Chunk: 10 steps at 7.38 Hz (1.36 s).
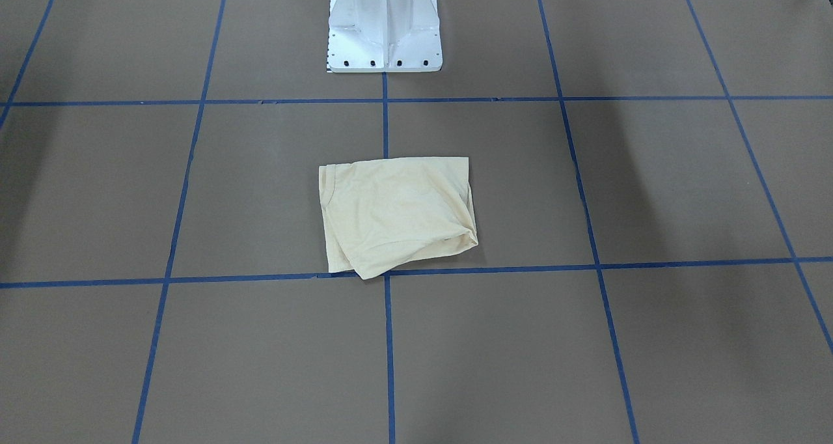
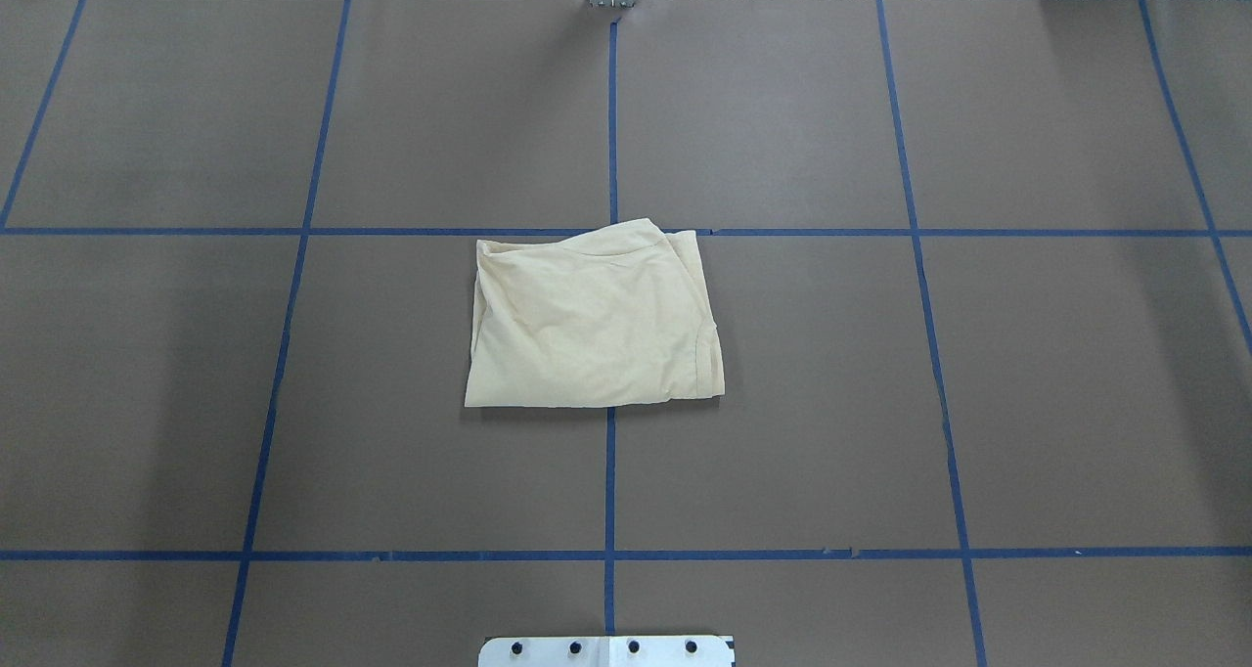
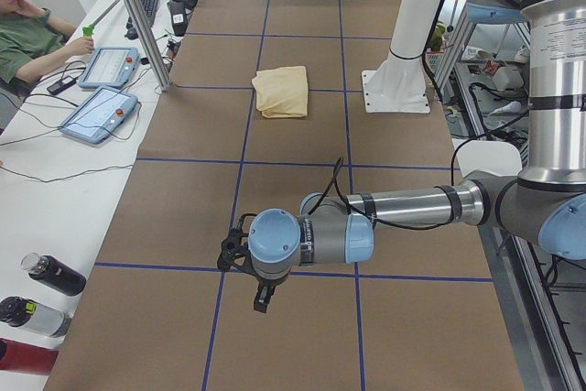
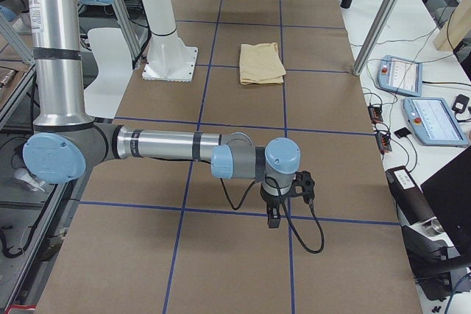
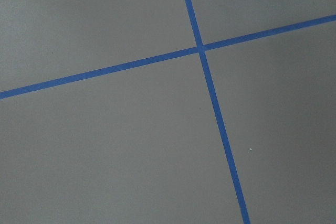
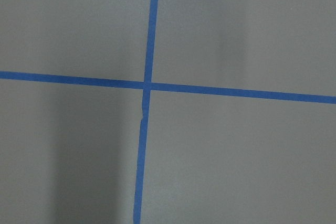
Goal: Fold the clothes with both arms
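The clothes (image 1: 397, 216) are one pale cream-yellow shirt folded into a compact rectangle, lying flat at the table's middle (image 2: 595, 320); no print shows. It also shows far off in the side views (image 3: 282, 91) (image 4: 262, 63). Both arms are drawn back to the table's ends, well away from it. The left gripper (image 3: 261, 298) points down over the mat near a blue tape line. At the opposite end the right gripper (image 4: 274, 218) hangs the same way. I cannot tell whether either is open or shut. Both wrist views show only mat and tape.
The white pedestal base (image 1: 385, 34) stands behind the shirt. Brown mat (image 2: 880, 403) with blue tape grid (image 2: 609, 471) covers the table. Teach pendants (image 3: 99, 112), cables and bottles (image 3: 55, 274) lie on a side bench. A person (image 3: 27, 38) sits there. Metal posts (image 4: 379, 20) stand at the table's edge.
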Each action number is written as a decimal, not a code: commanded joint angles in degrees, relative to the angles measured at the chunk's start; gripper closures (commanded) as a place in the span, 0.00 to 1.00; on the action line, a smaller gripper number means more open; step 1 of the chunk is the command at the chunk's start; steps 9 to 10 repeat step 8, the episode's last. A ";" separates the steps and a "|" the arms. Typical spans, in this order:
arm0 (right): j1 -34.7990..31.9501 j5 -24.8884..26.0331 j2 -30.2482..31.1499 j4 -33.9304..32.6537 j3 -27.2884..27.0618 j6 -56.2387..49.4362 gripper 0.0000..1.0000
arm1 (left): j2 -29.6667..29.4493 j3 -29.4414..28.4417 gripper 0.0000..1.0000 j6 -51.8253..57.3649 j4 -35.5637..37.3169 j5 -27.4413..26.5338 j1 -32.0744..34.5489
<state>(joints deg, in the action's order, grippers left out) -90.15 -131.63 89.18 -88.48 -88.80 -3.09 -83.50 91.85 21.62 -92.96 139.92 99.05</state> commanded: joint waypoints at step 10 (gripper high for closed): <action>0.06 0.06 0.38 -0.03 0.03 -0.07 0.00 | 1.13 0.00 0.00 0.00 -0.03 0.09 0.18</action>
